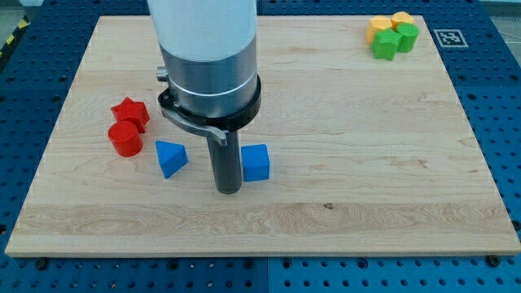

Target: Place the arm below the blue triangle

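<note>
The blue triangle (pixel 170 157) lies on the wooden board (pixel 366 163), left of centre. My tip (pixel 228 190) rests on the board to the triangle's right and a little lower in the view, a short gap away. A blue cube (pixel 256 162) sits just right of the rod, close to it or touching. The arm's wide white and grey body (pixel 208 57) hangs above and hides the board behind it.
A red star-shaped block (pixel 130 111) and a red cylinder (pixel 125 138) sit left of the triangle. At the view's top right, two yellow blocks (pixel 381 27) (pixel 401 19) and two green blocks (pixel 385 45) (pixel 404 36) cluster together. A black-and-white marker tag (pixel 448 37) lies off the board.
</note>
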Motion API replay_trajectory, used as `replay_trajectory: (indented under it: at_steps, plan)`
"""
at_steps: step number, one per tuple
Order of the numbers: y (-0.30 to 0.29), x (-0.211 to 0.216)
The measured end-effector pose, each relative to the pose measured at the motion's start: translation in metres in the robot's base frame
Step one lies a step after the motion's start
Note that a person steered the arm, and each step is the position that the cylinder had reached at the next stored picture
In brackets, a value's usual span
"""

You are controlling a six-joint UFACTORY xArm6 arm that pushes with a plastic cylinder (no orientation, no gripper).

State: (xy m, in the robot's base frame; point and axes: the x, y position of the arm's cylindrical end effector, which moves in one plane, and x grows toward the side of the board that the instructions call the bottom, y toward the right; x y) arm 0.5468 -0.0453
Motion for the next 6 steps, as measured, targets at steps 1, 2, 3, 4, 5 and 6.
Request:
replay_trajectory:
  at_steps: [1,2,3,4,5,6]
  plan:
    - [0.012,0.011]
    - [0.015,0.012]
    - [0.018,0.006]
    - [0.039,-0.003]
    - [0.04,-0.003]
    - [0.04,-0.005]
